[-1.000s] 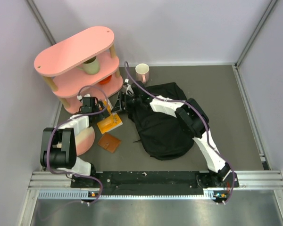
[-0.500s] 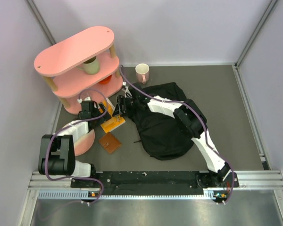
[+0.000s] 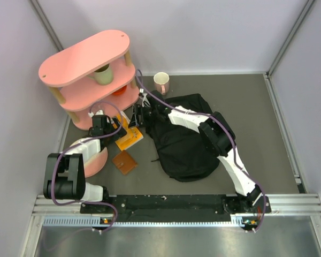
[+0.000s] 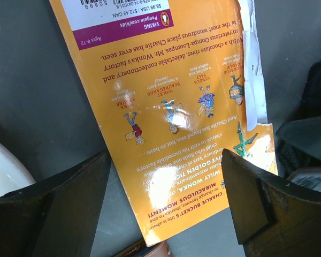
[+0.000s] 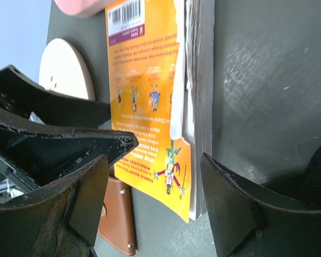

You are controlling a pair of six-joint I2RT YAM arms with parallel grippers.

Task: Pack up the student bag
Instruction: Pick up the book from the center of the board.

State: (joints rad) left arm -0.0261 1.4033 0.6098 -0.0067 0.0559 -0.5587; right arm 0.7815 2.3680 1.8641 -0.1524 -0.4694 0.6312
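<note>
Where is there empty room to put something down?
Bare grey tabletop lies right of the floppy black fabric backpack, and behind it beside the pink mug. Crowded: between pink oval shelf and backpack, around the orange paperback book.

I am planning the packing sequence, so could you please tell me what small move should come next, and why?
Probably lower the right gripper and close it on the orange book. Its jaws stand open above the book's end, the book lies unheld on the table beside the student bag, and the left gripper hovers open over it.
</note>
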